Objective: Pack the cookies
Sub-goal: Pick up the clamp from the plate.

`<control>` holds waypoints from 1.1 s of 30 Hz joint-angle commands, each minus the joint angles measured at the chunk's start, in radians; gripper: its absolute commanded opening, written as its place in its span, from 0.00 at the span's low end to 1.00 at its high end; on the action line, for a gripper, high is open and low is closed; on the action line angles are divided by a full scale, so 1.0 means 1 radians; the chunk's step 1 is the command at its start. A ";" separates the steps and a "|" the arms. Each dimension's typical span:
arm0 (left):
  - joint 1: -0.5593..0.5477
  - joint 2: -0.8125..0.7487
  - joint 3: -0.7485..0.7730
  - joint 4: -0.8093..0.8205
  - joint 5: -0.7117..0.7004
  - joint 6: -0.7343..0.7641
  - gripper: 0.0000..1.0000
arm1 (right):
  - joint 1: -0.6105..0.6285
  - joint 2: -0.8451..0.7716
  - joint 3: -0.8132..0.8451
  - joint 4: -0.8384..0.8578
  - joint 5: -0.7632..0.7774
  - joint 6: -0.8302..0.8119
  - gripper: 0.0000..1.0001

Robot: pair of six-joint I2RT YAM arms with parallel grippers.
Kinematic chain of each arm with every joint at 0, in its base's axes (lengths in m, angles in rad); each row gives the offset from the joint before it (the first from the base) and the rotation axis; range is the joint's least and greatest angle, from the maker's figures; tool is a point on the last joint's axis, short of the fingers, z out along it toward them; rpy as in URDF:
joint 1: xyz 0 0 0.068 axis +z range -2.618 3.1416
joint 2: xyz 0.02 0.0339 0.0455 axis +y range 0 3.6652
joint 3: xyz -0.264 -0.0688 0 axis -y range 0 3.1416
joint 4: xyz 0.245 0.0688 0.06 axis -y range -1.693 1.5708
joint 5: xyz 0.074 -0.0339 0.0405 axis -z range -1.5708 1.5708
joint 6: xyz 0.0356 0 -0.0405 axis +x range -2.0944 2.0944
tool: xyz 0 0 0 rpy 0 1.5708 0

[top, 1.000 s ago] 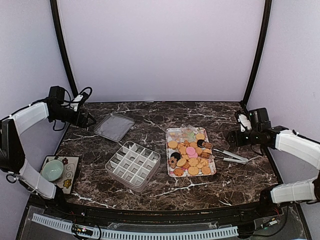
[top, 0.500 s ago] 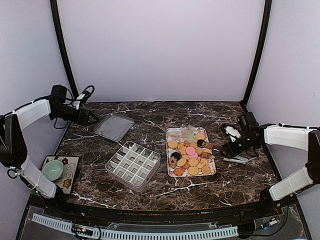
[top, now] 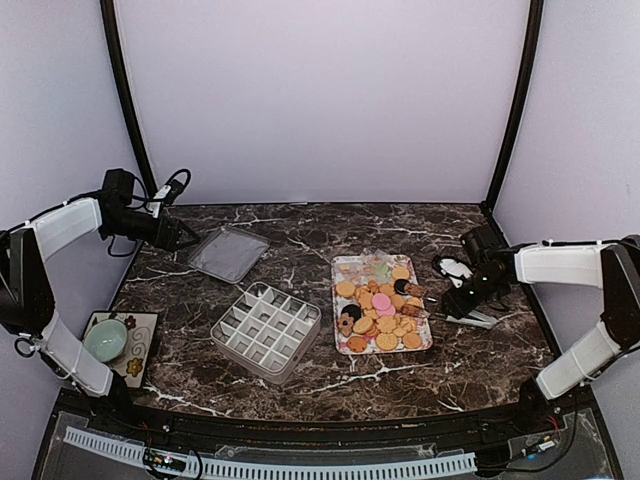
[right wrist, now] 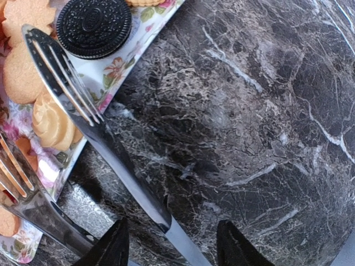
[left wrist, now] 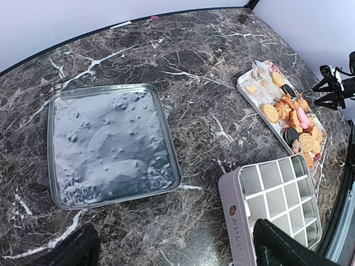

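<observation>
I see all the cookies (top: 380, 312) heaped on the flowered tray (top: 342, 262), right of centre on the marble tabletop (top: 400, 385). Most are round and golden, with a pink one near the middle, a black one at the near-left edge and another toward the far right. The divided box (top: 266, 330) stands just left of the tray, apart from it. The flat metal lid (top: 228, 252) lies farther back and to the left.

My right gripper (top: 455, 300) is down low just right of the tray, at the metal tongs (top: 478, 318). On its wrist camera the fingers (right wrist: 113, 246) stand partway apart with one arm of the tongs running between them. I see tabletop on either side of that arm, so the gripper has hold of nothing. The tongs' forked tips reach over the tray's rim, next to a black cookie and some golden ones.

My left gripper (top: 185, 238) hangs at the far left, beside the lid's left edge. Its wrist camera looks down on the lid, and the fingers (left wrist: 83, 249) are spread as wide as they go, with nothing between them.

A pale green bowl (top: 104, 340) sits on a patterned mat (top: 135, 365) at the near-left corner.
</observation>
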 commanded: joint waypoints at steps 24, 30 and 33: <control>-0.195 -0.024 0.055 -0.118 -0.026 0.117 0.98 | 0.124 -0.062 0.046 0.017 0.147 -0.077 0.38; -0.201 -0.027 0.056 -0.123 -0.024 0.128 0.98 | 0.101 -0.024 0.041 -0.009 0.082 -0.067 0.43; -0.202 -0.027 0.060 -0.125 -0.027 0.135 0.98 | 0.089 -0.008 0.041 -0.004 0.096 -0.072 0.43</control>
